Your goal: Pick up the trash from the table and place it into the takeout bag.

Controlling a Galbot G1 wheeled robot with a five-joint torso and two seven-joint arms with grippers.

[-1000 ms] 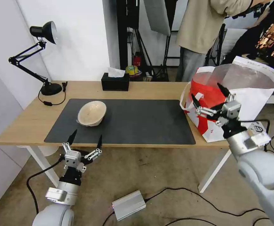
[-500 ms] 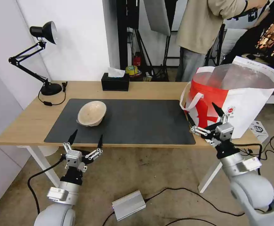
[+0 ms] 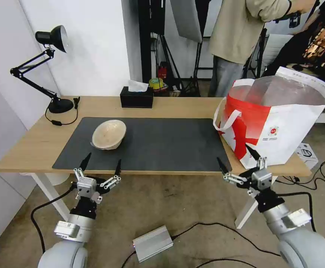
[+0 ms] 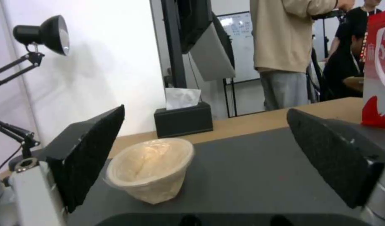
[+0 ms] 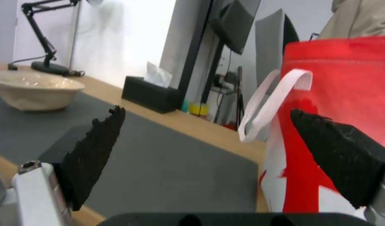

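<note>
One piece of trash, a shallow beige bowl (image 3: 109, 134) (image 4: 149, 169) (image 5: 33, 89), lies upright on the dark grey mat (image 3: 147, 143) of the light-wood table (image 3: 28, 145). The white and red takeout bag (image 3: 277, 123) (image 5: 347, 103) stands open on the table's right end, its foil lining showing. My left gripper (image 3: 101, 167) (image 4: 205, 157) hangs open above the table's front edge, in front of the bowl. My right gripper (image 3: 236, 160) (image 5: 209, 150) is open too, above the front edge near the bag, with nothing between its fingers.
A black desk lamp (image 3: 47, 67) stands at the back left and a black tissue box (image 3: 136, 97) at the back middle. A person in a beige top stands behind the table. Cables and a silver power box (image 3: 153, 242) lie on the floor.
My right gripper has dropped from in front of the bag's red side to above the table's front edge and moved slightly left. The left gripper and the bowl have stayed put.
</note>
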